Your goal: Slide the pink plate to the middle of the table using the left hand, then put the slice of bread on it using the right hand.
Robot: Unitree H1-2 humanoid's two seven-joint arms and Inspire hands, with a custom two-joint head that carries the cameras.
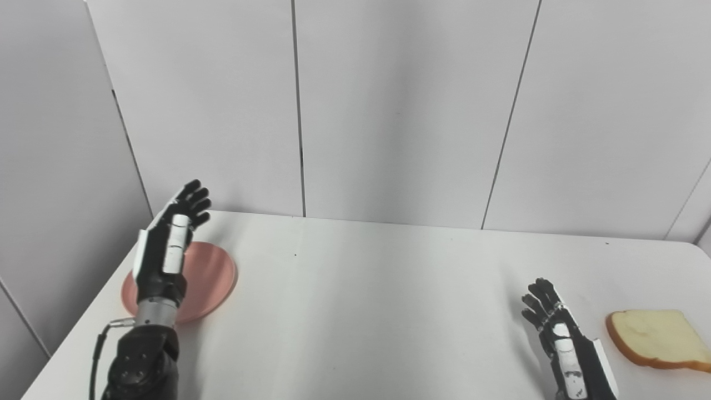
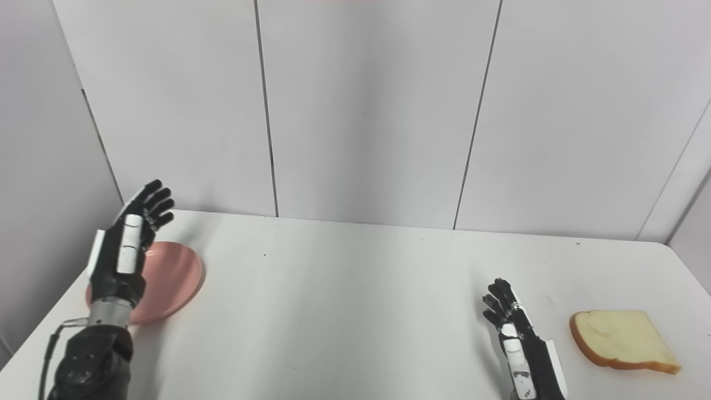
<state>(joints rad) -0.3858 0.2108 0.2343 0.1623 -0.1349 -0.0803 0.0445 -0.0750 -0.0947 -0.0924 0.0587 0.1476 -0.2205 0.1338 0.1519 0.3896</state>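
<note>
The left robot hand (image 1: 169, 244) was raised over the far left part of the tabletop (image 1: 366, 311), fingers spread and extended, holding nothing. It hung above the plate (image 1: 211, 280), covering the plate's left portion from view; whether it touched the plate could not be told. The pink plate lay flat near the left edge, well left of the middle. The right robot hand (image 2: 519, 339) rested low at the near right, fingers apart and empty. Just right of it, not touching, the bread (image 2: 622, 339) lay flat on the tabletop near the right edge. Grey wall panels (image 1: 400, 111) stood behind the far edge.
</note>
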